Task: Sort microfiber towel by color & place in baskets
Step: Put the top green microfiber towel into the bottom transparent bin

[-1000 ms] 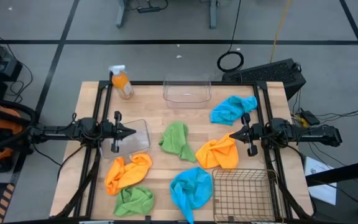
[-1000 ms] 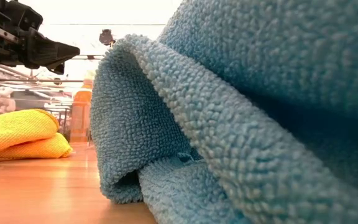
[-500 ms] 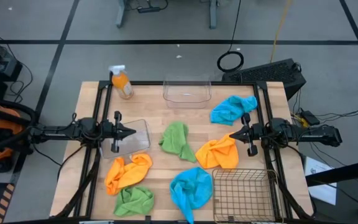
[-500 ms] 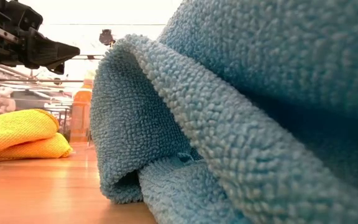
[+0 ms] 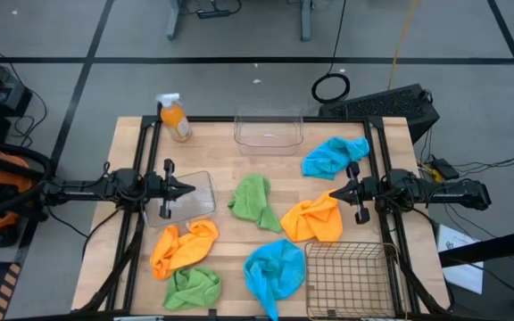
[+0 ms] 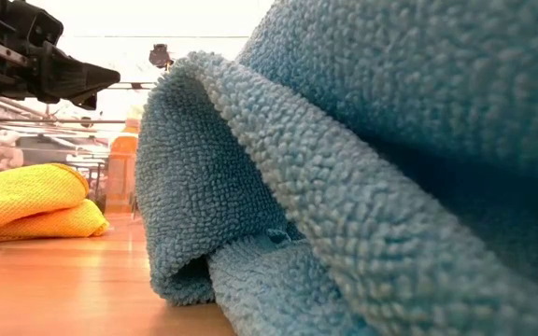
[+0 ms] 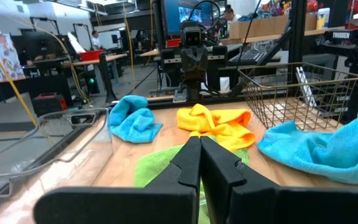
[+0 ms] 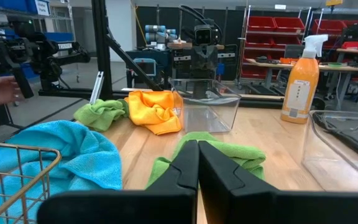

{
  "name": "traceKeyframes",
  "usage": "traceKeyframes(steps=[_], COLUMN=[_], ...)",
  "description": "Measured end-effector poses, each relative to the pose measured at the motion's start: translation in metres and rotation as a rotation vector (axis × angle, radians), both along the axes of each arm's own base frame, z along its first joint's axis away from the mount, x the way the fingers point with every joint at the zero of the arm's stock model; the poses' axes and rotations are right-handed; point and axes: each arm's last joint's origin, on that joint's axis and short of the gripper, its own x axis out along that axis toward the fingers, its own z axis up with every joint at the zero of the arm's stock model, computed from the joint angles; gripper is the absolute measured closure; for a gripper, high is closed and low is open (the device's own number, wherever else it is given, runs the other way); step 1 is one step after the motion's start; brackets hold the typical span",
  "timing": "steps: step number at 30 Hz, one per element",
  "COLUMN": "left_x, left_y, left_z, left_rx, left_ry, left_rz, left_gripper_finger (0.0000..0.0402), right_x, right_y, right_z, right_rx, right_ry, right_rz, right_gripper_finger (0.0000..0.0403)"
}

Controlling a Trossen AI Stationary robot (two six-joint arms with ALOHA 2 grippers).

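Six towels lie loose on my counter [image 5: 221, 152], none in a basket yet. I see the wire basket [image 5: 351, 278] and two clear tubs [image 5: 269, 129] waiting. My left claw [image 5: 188, 189] and right claw [image 5: 335, 193] are pinched together, holding nothing.

Nothing visible has changed between the earlier pictures and now. In both the high and low views, no towel, basket or arm has shifted.
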Motion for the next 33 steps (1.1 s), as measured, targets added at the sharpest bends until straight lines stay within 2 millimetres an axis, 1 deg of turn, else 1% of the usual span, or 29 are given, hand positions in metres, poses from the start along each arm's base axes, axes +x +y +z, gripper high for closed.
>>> traceKeyframes(steps=[26, 30, 33], left_x=[0.000, 0.000, 0.000], left_y=[0.000, 0.000, 0.000], left_z=[0.000, 0.000, 0.000], left_rx=[-0.001, -0.001, -0.001], left_ry=[-0.002, -0.001, -0.002], left_rz=[0.000, 0.000, 0.000], left_gripper_finger=[0.0391, 0.0391, 0.0391], right_x=[0.000, -0.001, -0.003], right_y=[0.000, 0.000, 0.000], right_z=[0.000, 0.006, 0.018], right_rx=[0.008, 0.012, 0.014], right_ry=[0.006, -0.011, -0.042], right_rz=[0.003, 0.003, 0.003], right_gripper_finger=[0.0403, 0.0403, 0.0403])
